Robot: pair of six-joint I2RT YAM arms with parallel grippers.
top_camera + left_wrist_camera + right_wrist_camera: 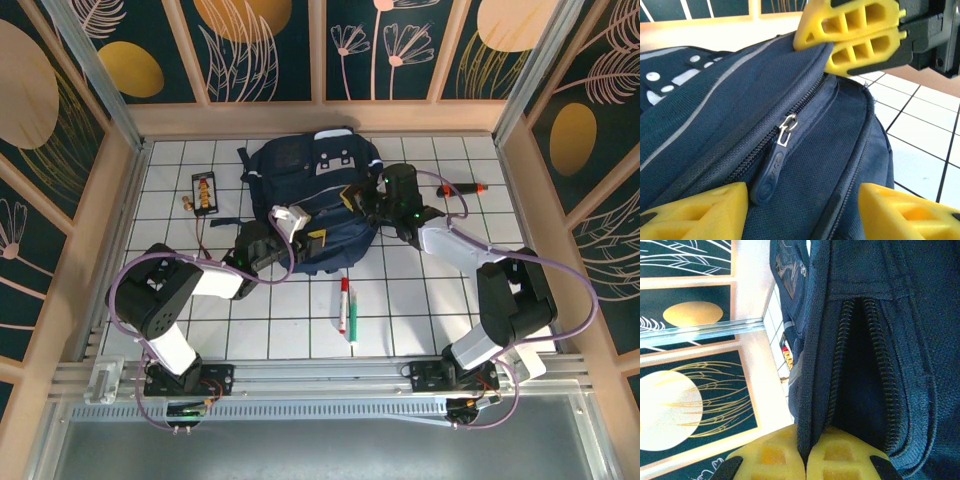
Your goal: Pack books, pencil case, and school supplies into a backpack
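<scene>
With right gripper (806,458) clenched on the rim of the backpack (305,165) in the far half of the counter (420,305) and left gripper (802,207) released astride the zipper pull (771,172), could miss the pull if closed off-centre, or drag the fabric free.

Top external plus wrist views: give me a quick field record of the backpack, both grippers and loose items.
backpack: lying mid-table; zipper teeth parted
left gripper: open, zipper pull between its fingers
right gripper: shut on backpack fabric edge beside the opening
marker: on table, near side of backpack, not packed
other: red-and-black handled tool right of backpack; black card with orange pieces left of it
</scene>
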